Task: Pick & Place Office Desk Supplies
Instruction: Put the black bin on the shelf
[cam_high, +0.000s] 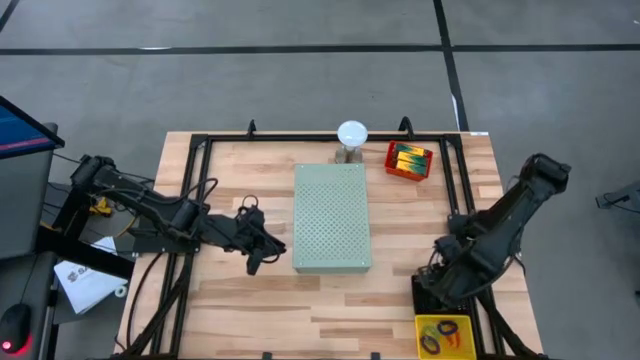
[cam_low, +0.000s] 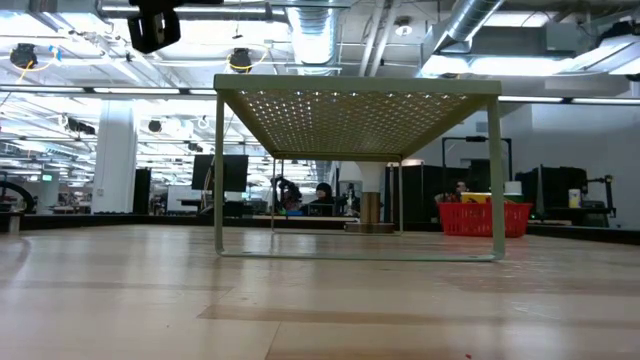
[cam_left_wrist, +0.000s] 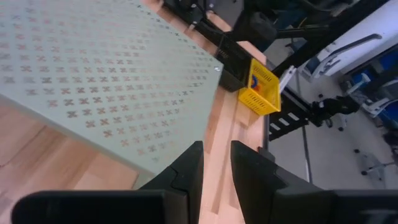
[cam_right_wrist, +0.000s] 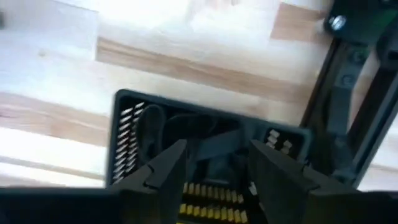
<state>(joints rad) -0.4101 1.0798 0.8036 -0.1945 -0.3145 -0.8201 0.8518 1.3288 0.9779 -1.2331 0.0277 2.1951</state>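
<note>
Your right end effector hangs with fingers apart over the black basket at the desk's five o'clock corner, placed to reach inside. Band loops lie in the yellow basket beside it; boxes fill the red basket at one o'clock. Your left end effector, slightly apart and empty, waits at nine o'clock beside the perforated board.

A pale-green perforated board stands mid-desk on thin legs. A white dome sits at the far edge beside it. Papers, probably printed sheets, lie off the desk's left edge.
</note>
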